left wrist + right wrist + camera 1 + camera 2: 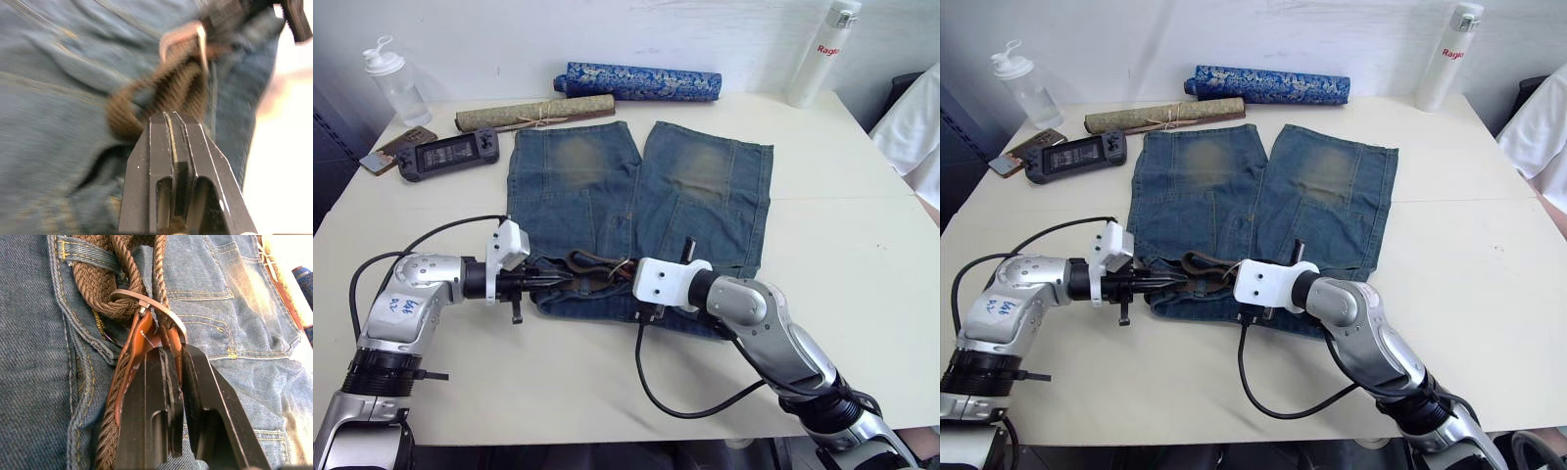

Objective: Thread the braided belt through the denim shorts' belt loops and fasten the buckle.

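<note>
Denim shorts [636,211]: spread flat at the centre of the frame, legs toward the top, waistband along the lower edge of the cloth.
Braided belt [597,269]: bunched along the waistband at lower centre, between the two arms; its long axis runs left–right across the frame.
Buckle [146,301]: copper-coloured frame lying just beyond the right fingertips, with the tan leather tip [146,335] passing through it.
Belt loops [85,252]: one denim strip crosses the woven strap in the upper left of the right wrist view.
Right gripper [171,352]: fingers pressed together, pinching the leather tip just short of the buckle.
Left gripper [171,117]: fingers pressed together with only a sliver between them; tips at a fold of the strap, no clear hold visible.
Key relation: the buckle lies straight ahead of the right fingers, along their own line. The right arm is nearer; fastening likely turns on drawing the tip onward through the frame.
</note>
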Controlling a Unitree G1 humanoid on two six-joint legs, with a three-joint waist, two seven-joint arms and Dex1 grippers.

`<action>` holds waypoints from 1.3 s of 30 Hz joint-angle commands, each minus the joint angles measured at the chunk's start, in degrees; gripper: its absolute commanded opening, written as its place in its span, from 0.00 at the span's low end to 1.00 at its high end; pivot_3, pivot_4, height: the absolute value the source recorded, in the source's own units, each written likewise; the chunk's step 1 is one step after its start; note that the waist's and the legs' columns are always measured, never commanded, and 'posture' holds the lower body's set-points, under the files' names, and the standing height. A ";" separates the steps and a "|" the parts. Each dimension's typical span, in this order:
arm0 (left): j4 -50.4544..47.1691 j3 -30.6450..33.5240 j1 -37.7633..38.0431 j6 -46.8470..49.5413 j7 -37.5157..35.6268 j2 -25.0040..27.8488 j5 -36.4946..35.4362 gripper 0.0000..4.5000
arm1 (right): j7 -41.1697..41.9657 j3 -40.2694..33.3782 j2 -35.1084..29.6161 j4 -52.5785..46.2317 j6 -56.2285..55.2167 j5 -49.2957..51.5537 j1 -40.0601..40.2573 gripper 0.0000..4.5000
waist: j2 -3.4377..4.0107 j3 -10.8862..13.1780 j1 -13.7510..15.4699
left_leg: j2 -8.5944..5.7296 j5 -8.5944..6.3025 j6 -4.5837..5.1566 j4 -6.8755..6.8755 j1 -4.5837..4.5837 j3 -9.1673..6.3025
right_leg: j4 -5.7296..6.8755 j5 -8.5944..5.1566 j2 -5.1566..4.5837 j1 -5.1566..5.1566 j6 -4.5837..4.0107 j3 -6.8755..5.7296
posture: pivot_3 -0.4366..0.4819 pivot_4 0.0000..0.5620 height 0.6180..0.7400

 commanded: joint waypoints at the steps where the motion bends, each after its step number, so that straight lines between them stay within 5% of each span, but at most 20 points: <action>1: 0.70 -0.45 1.19 -2.76 -0.65 1.00 1.98 0.02 | -0.30 -1.36 -0.26 -3.24 0.45 -0.54 0.30 0.00 | 0.00 0.00 0.01 | 0.00 0.00 0.00 0.00 0.00 0.00 | -0.01 0.00 0.00 0.00 0.00 0.00 | 0.48 0.27 0.16; 8: 8.29 -3.62 0.98 -6.36 2.97 0.75 8.76 0.02 | -0.25 -2.93 -1.64 -5.43 0.10 -0.17 2.08 0.00 | 0.00 -0.02 0.03 | 0.00 0.00 0.01 0.00 0.01 0.01 | 0.00 0.00 -0.01 0.01 0.00 0.01 | 0.48 0.27 0.16; 13: 10.89 -6.70 1.48 -11.29 3.73 0.59 12.30 0.02 | -0.12 -7.14 -7.65 -10.12 -3.50 -0.13 10.76 0.00 | 0.02 -0.11 0.77 | -0.01 0.00 0.01 0.00 0.04 0.03 | 0.00 0.00 -0.03 0.04 0.00 0.01 | 0.48 0.27 0.16; 23: 9.99 -7.88 3.75 -13.95 5.23 0.86 13.28 0.02 | -3.69 -29.63 -19.23 -7.80 -11.62 0.94 31.20 0.00 | 0.42 -0.73 1.56 | 0.08 -0.18 0.33 0.01 0.30 0.62 | -0.05 -0.04 -0.28 0.20 -0.01 0.09 | 0.48 0.27 0.16; 29: 11.63 -8.02 4.33 -15.89 5.68 1.22 13.53 0.02 | -5.19 -41.06 -21.09 -4.91 -14.75 1.81 35.96 0.00 | 0.51 -0.96 2.07 | 0.07 -0.20 0.38 0.02 0.32 0.71 | -0.08 -0.04 -0.35 0.25 0.00 0.09 | 0.48 0.27 0.16; 39: 17.07 -7.29 3.81 -21.22 7.26 0.49 13.45 0.02 | -4.15 -36.84 -20.45 -8.01 -25.58 4.44 38.17 0.00 | 0.70 -1.08 2.96 | -0.08 -0.27 0.50 0.05 0.34 0.82 | -0.20 -0.06 -0.61 0.35 0.06 0.05 | 0.48 0.27 0.16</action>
